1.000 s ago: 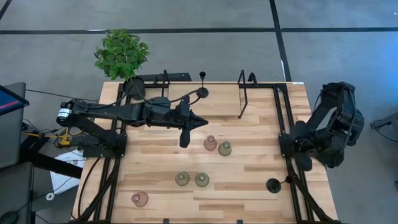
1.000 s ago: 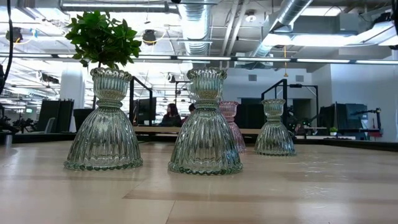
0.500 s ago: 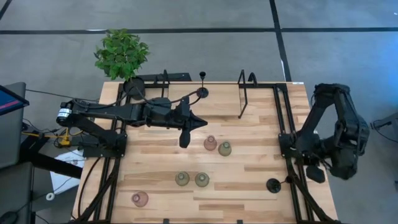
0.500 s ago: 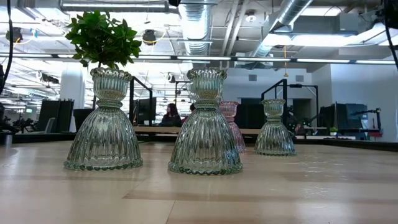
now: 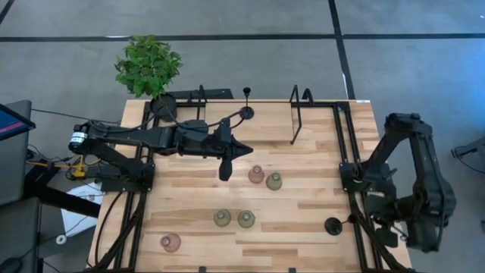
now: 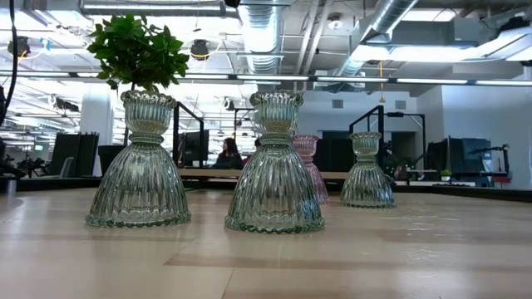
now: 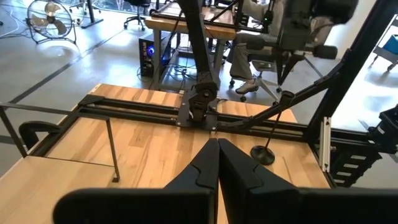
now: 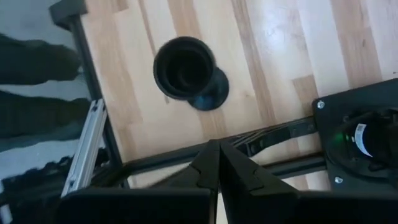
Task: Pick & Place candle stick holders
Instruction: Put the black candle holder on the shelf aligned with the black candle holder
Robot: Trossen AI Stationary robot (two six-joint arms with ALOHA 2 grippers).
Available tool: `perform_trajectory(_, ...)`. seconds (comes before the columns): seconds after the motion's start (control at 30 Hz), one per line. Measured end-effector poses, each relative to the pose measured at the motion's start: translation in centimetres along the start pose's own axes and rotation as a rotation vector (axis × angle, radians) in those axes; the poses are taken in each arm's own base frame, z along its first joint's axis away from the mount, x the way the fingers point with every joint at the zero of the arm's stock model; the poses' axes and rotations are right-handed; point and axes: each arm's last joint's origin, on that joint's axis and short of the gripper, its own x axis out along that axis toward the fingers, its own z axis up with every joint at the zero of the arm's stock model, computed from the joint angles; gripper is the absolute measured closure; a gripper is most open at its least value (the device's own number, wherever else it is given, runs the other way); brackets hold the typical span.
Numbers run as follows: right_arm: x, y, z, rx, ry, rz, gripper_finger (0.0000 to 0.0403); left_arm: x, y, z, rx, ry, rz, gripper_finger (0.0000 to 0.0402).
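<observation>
One black thin-stemmed holder [image 5: 334,225] stands on its round base at the near right; it also shows in the right wrist view [image 8: 186,67] and the left wrist view [image 7: 266,152]. A second black holder [image 5: 246,111] stands at the far middle. Pink [image 5: 256,174] and olive [image 5: 273,181] glass holders stand mid-table. Two olive ones [image 5: 221,218] [image 5: 246,219] stand nearer, and a pink one [image 5: 170,243] stands near left. My left gripper [image 5: 247,149] is shut and empty over mid-table. My right gripper [image 5: 390,230] is shut, pointing down beside the near-right black holder, over the table's right edge.
A potted plant [image 5: 148,64] stands at the far left corner. Black wire frames [image 5: 298,114] [image 5: 186,95] stand along the far edge. Black arm rails [image 5: 345,152] run down both table sides. A seated person [image 7: 249,37] shows beyond the table's right side.
My right arm has swung from the table's right side toward the near edge and tipped downward, ending beside the near-right black holder. No holder has moved.
</observation>
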Motion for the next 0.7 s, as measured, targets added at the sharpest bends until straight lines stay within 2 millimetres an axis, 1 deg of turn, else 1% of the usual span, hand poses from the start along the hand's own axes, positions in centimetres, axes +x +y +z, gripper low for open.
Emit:
perform_trajectory(0.07,0.8,1.0,-0.2,0.013,0.005,-0.022,0.0403,0.0,0.0,0.0,0.0,0.0,0.001,0.0395)
perform_trajectory(0.23,2.0,2.4,-0.4,0.047,0.022,-0.035,0.0403,0.0,0.0,0.0,0.0,0.0,0.001,0.0397)
perform_trajectory(0.4,2.3,2.6,-0.3,0.09,0.041,-0.034,0.0403,0.0,0.0,0.0,0.0,0.0,0.001,0.0395)
perform_trajectory(0.5,2.2,2.5,-0.3,0.173,0.032,-0.033,0.0403,0.0,0.0,0.0,0.001,0.0,0.001,0.0396)
perform_trajectory(0.63,1.5,1.9,0.0,0.213,0.044,-0.014,0.0403,0.0,0.0,0.0,0.004,0.0,0.001,0.0397)
perform_trajectory(0.7,0.8,1.6,0.3,0.221,0.042,0.007,0.0403,0.0,0.0,0.0,0.004,0.001,0.001,0.0395)
